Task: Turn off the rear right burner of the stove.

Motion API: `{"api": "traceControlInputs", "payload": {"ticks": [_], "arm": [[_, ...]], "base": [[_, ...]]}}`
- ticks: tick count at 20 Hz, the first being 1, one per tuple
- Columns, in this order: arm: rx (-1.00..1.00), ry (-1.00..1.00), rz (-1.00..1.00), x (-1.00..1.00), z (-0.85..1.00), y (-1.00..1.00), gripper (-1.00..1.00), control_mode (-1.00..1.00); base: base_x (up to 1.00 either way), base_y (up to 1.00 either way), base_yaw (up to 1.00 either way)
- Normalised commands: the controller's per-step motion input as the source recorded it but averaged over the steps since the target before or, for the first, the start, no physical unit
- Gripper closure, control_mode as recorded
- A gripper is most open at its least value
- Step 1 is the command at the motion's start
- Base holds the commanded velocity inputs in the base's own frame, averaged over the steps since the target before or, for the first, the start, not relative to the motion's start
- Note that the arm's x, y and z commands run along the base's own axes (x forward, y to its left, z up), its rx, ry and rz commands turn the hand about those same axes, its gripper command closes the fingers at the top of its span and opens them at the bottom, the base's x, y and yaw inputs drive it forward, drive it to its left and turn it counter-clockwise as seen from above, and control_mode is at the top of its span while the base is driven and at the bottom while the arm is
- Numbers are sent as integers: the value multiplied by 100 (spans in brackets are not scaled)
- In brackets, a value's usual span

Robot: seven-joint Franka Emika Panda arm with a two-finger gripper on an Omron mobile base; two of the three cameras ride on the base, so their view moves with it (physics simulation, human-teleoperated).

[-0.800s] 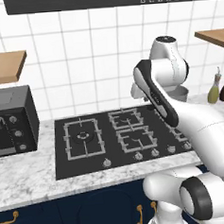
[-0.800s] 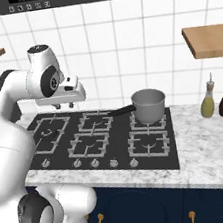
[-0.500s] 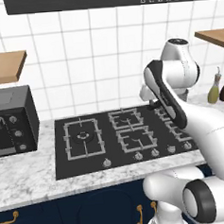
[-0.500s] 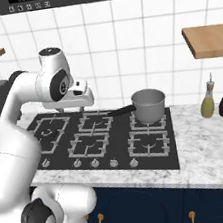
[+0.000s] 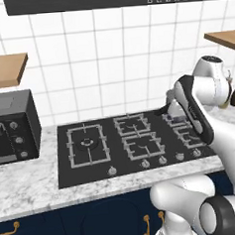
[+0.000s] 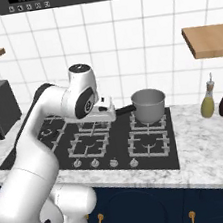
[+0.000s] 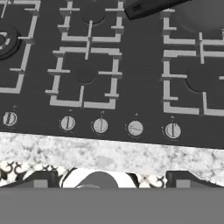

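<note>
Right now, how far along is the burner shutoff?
Done: nothing on the wide black glass cooktop looks touched. In hand: the pincer hangs above the row of small silver knobs; one knob sits turned unlike the others. Left: descend, grip, turn it off.

glossy white arm [image 6: 42,139], dark joints

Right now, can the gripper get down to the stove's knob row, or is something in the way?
Probably yes. In the hand view the knob row on the stove lies uncovered below the hand. The steel pot sits back on the rear right burner, its handle away from the knobs.
</note>
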Motion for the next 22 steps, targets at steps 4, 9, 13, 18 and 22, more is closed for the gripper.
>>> {"api": "traceControlInputs", "payload": {"ticks": [4,9,13,18,22], "arm": [[-18,3,23,0,-65,-7,-100,-100],[-11,3,36,0,-68,0,-100,-100],[-3,1,29,0,-49,0,-100,-100],[-2,0,12,-1,-26,0,-100,-100],[-2,0,8,0,-22,0,-100,-100]], "base": [[0,0,0],[0,0,0],[0,0,0],[0,0,0],[0,0,0]]}}
